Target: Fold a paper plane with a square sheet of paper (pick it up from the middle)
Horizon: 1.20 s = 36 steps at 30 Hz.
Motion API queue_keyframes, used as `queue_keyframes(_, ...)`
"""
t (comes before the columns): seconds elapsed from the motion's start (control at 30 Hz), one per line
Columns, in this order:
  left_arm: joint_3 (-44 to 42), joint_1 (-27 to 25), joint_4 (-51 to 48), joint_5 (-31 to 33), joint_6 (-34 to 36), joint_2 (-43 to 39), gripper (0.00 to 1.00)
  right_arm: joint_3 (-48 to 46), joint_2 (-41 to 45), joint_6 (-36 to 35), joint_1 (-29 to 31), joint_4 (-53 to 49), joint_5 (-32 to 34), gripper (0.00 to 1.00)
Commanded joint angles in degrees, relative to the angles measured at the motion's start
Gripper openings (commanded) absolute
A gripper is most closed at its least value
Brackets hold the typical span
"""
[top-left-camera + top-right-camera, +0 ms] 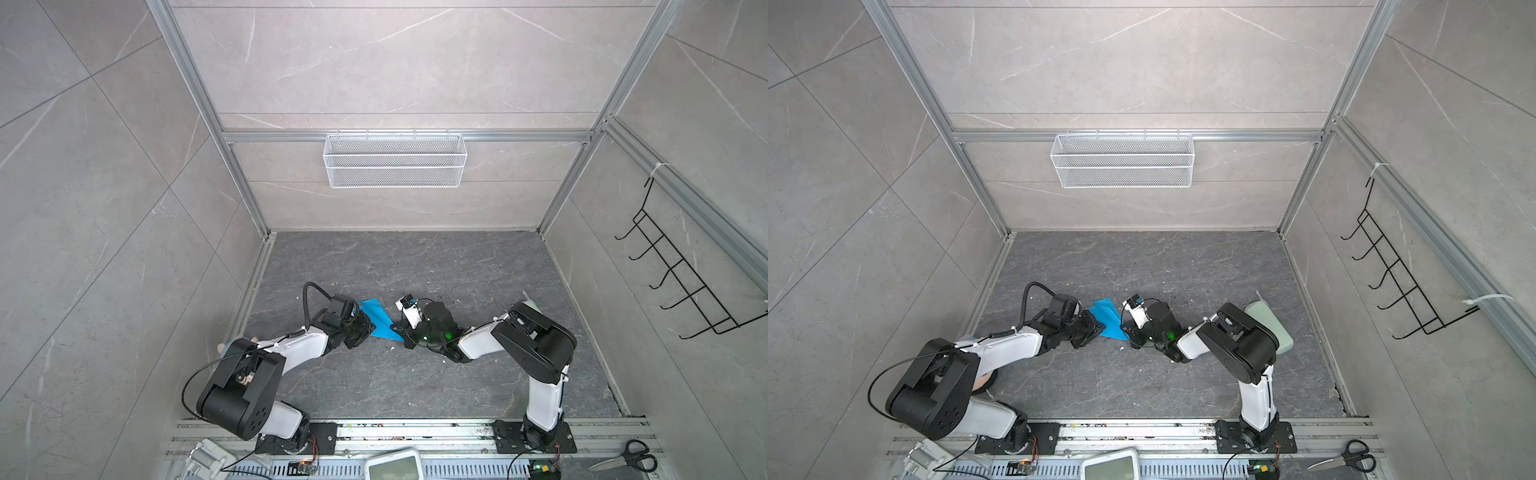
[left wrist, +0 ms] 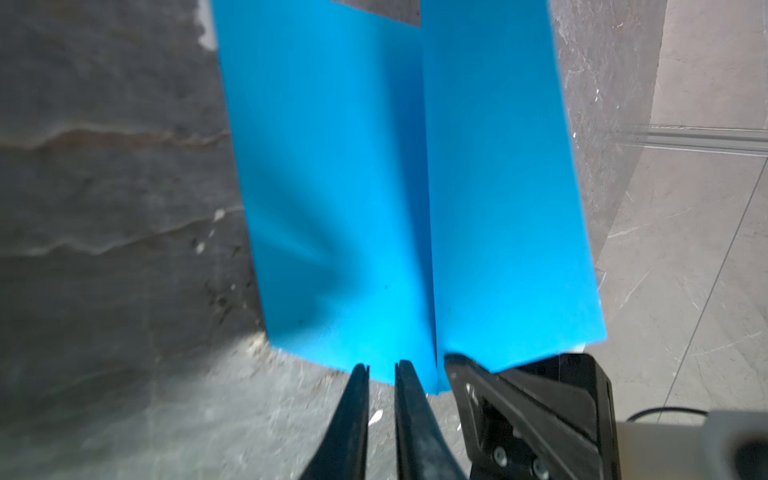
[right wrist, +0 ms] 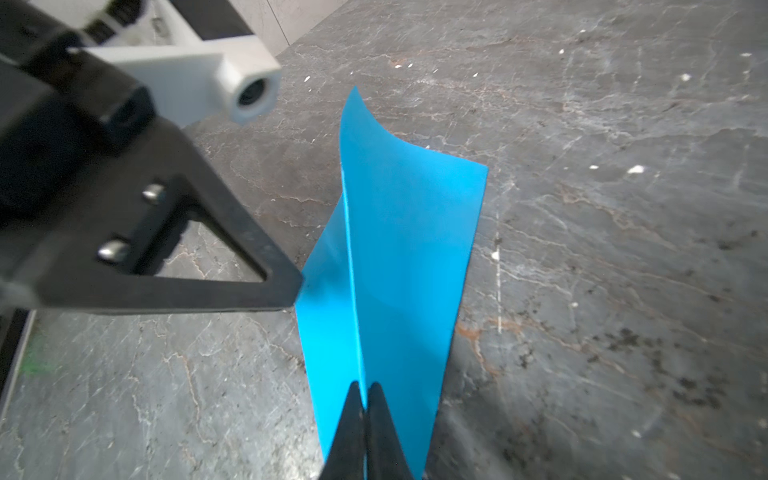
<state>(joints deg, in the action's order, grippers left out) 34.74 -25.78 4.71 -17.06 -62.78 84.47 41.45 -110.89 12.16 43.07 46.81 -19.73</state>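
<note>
Two grippers meet at the middle of the dark stone-patterned table (image 1: 415, 270), and the sky-blue paper plane (image 1: 380, 322) sits between them. It is plain, unmarked paper with a raised centre crease and a flap sloping down on each side. You see it narrow towards the end at the right gripper (image 3: 365, 388) and widen towards the far end, where one corner curls upward. In the left wrist view the paper plane (image 2: 353, 187) shows a notch at its far edge between the two flaps, and soft dents near the close end.

Your right gripper is clamped on the crease, with its fingertips pressed together over the ridge. Your left gripper (image 2: 382, 368) has its jaws narrowly parted, and mostly grey table shows through the slit. Its tips are at the flap's edge, but you cannot tell whether any paper lies between them. One black finger of the right gripper is just beside them in that view, so both tools crowd the same end. In the right wrist view a left finger's tip touches the side edge of the paper plane (image 3: 407, 249).

White specks are scattered over the table near the paper. A pale green rounded object (image 1: 1271, 328) lies behind the right arm's elbow. A white mesh basket (image 1: 395, 160) hangs on the back rail and a black wire hook rack (image 1: 681, 270) on the right wall, both well apart from the paper. Scissors (image 1: 627, 457) lie on the front rail.
</note>
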Motion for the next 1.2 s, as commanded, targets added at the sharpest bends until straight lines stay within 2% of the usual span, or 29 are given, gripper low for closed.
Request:
queue_keyframes(0.0, 2.1, -0.5, 2.0, -0.8, 0.3, 1.9, 0.16, -0.7, -0.4, 1.7, -0.6, 2.1, -2.1, 0.02)
queue_keyframes(0.37, 2.7, -0.5, -2.2, -0.4, -0.1, 6.1, 0.11, 1.6, -2.4, 6.2, -1.8, 0.3, -6.8, 0.02)
queue_keyframes(0.73, 3.1, -0.5, -5.8, 0.5, 1.0, 5.8, 0.1, 3.3, -6.5, 19.1, -4.6, 4.4, -12.4, 0.02)
queue_keyframes(1.17, 5.1, -0.6, -8.5, -0.2, 3.6, 6.2, 0.1, 6.2, -9.6, 28.5, -5.6, 5.6, -17.5, 0.02)
